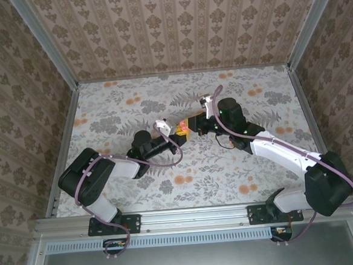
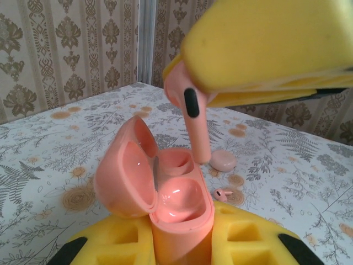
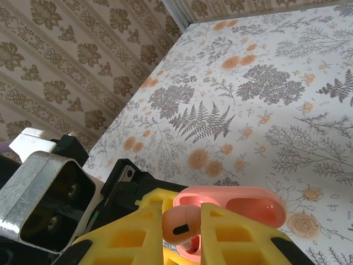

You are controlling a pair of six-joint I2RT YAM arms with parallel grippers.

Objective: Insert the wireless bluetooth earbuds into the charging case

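Floral-printed table [image 1: 120, 112] with orange flower spots [image 1: 180, 180], enclosed by damask-papered walls [image 1: 175, 23] and metal rails [image 1: 194, 215]

both arms are stretching over the floral bench [image 1: 132, 190], and the left hand [image 1: 178, 134] and right hand [image 1: 194, 123], yellow-tipped, are sitting tip to tip near its middle, a pinkish speck [image 1: 182, 130] between them, too small to identify.

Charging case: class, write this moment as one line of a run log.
left gripper: shut on charging case, lid open | right gripper: shut on earbud, stem down over case | earbud: not yet seated
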